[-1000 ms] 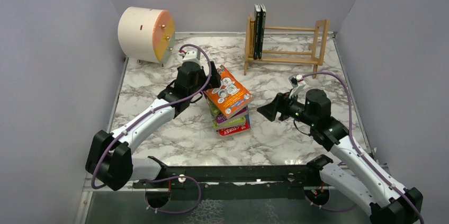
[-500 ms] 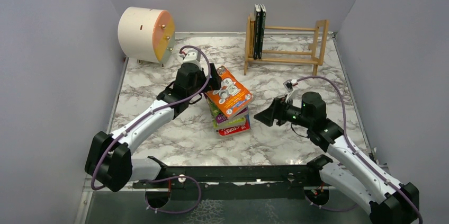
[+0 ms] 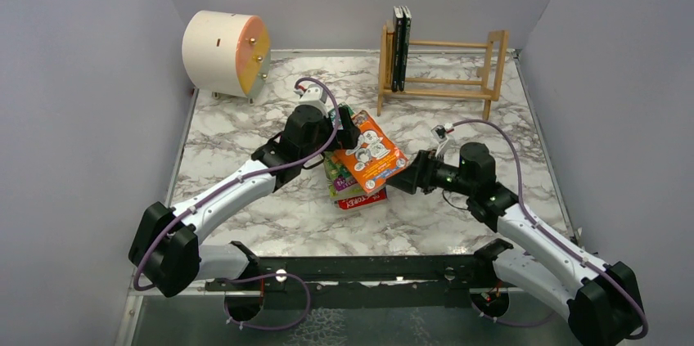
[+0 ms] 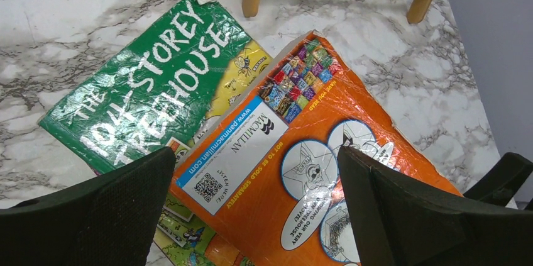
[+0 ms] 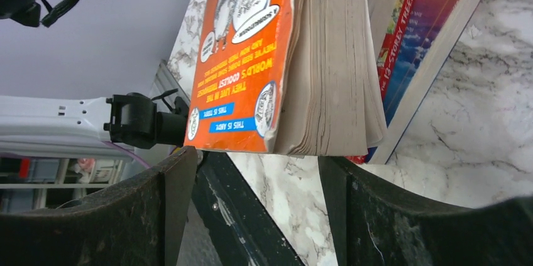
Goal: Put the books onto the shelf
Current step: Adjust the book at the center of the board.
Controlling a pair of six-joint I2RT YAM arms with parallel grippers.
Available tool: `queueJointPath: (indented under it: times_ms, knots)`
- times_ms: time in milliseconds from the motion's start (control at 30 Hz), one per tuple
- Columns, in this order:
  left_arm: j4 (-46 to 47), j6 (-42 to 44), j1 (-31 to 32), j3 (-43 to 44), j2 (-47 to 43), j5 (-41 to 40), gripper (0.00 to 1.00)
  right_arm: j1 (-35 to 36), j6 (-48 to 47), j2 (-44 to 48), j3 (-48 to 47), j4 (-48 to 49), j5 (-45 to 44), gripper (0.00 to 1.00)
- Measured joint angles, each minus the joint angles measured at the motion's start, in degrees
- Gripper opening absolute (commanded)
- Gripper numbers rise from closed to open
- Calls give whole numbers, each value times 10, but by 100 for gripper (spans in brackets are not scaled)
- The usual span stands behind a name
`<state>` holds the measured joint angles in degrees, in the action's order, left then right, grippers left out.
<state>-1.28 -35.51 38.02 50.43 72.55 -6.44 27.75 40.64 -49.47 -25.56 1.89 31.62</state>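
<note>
You can read "104-STOREY TREEHOUSE" on the green book [image 4: 151, 83], "MACMILLAN" and "www.panmacmillan.com" on the orange book [image 4: 283, 153], and "13-STOREY TREEHOUSE" on a book spine [image 5: 405, 43].

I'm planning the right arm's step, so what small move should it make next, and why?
Probably ease the right gripper slightly further toward the orange book, so its overhanging edge sits between the open fingers before any closing. In the right wrist view the page edge lies just beyond the fingertips, unclamped. The left gripper is open and pushing the book toward the right gripper, holding nothing.
</note>
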Motion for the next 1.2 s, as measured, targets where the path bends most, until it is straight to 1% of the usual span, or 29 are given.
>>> queueJointPath:
  times_ms: [433,633,800,1000,1100,1200]
  knots:
    - [4,-9,9,0,2,-7,99,0,72,16,34,33,7,70]
    - [4,-10,9,0,2,-7,99,0,76,76,29,-9,-6,70]
    - [4,-10,9,0,2,-9,99,0,94,102,24,-39,-10,70]
    - [4,-10,10,0,2,-11,99,0,155,119,81,-17,-14,70]
    - [4,-10,10,0,2,-12,99,0,175,111,101,-11,-19,70]
    - [4,-10,10,0,2,-12,99,0,185,92,103,18,-19,70]
